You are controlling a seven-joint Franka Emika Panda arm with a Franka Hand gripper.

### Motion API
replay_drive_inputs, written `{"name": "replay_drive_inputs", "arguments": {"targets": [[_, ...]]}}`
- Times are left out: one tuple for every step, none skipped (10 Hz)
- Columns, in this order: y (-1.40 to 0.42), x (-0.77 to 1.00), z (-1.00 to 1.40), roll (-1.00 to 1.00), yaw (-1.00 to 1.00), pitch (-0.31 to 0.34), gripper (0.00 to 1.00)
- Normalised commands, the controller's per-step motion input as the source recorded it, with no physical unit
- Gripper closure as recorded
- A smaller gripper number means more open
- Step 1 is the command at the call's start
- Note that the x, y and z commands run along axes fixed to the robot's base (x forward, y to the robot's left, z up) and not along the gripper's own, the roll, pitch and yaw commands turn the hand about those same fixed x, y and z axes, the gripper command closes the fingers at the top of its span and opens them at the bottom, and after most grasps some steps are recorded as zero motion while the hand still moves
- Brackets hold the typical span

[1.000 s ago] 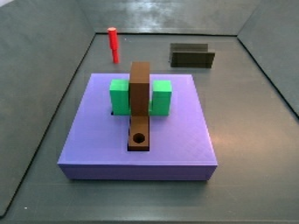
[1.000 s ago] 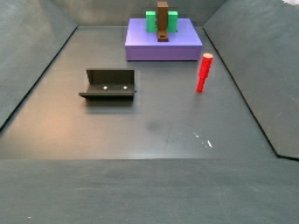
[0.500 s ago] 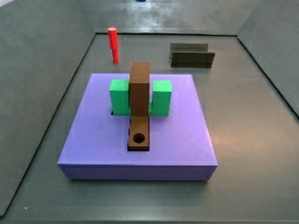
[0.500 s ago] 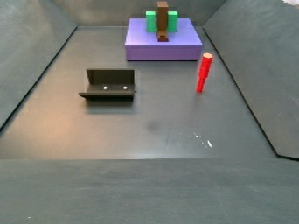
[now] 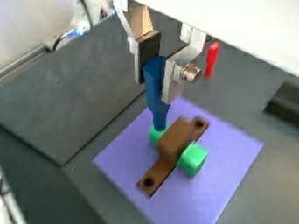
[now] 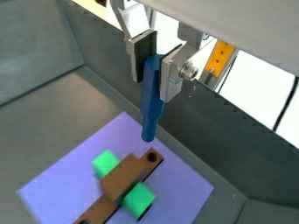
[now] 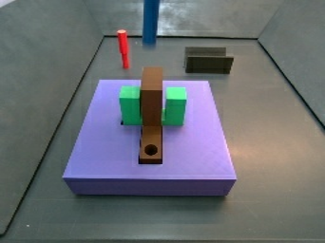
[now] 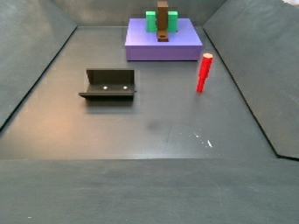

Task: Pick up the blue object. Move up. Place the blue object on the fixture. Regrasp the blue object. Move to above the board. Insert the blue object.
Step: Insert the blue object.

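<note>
While the tool [image 5: 163,63] clamps the blue peg [image 5: 156,94] by its upper end in a wrist view, we see the peg hang down between the silver finger plates, its long axis pointing at the lavender board [image 5: 239,175] below. Its lower tip shows over the green block [image 5: 156,136] beside the middle of the brown bar [image 5: 176,155], while the bar's round hole [image 5: 149,183] sits at one end, toward the lower middle of the frame. The red peg [image 5: 215,59] stands beyond, at upper right.

Turning to another wrist view, we find the tool [image 6: 160,58] closed on the same blue peg [image 6: 151,101], which hangs straight with its tip in front of the board [image 6: 65,179] just above the brown bar [image 6: 121,182]. We can make out the hole here.

From a side view, only the lower part of the blue peg [image 7: 150,23] enters at the top edge, upright, high over the floor behind the board [image 7: 197,152]; the tool itself is out of frame. The hole [image 7: 151,150] lies at the bar's near end, well toward the frame's bottom, so we judge the peg must travel along the bar's length before descending. The fixture [image 7: 208,61] stands empty at upper right.

Seen from the remaining side camera, neither tool nor blue peg appears; the fixture [image 8: 108,85], red peg [image 8: 204,73] and board [image 8: 146,50] rest on the floor.
</note>
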Motion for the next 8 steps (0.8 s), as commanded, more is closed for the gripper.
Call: {"name": "replay_drive_inputs", "arguments": {"targets": [[-0.76,0.00,-0.79,-0.06,0.17,-0.003,1.00],[-0.47,0.00,-0.80,-0.11,0.06,-0.054,1.00],[0.00,0.14,-0.94,0.00,0.07,-0.136,1.00],[0.07,0.15,-0.94,0.01,0.17,-0.134,1.00],[0.06,0.15,-0.94,0.00,0.19,-0.140,1.00],[-0.01,0.00,-0.58,0.04,0.24,-0.183,1.00],[-0.14,-0.03,-0.21,0.10,0.25,-0.131,1.00],[-0.11,0.00,0.00,0.06,0.03,0.000,1.00]]}}
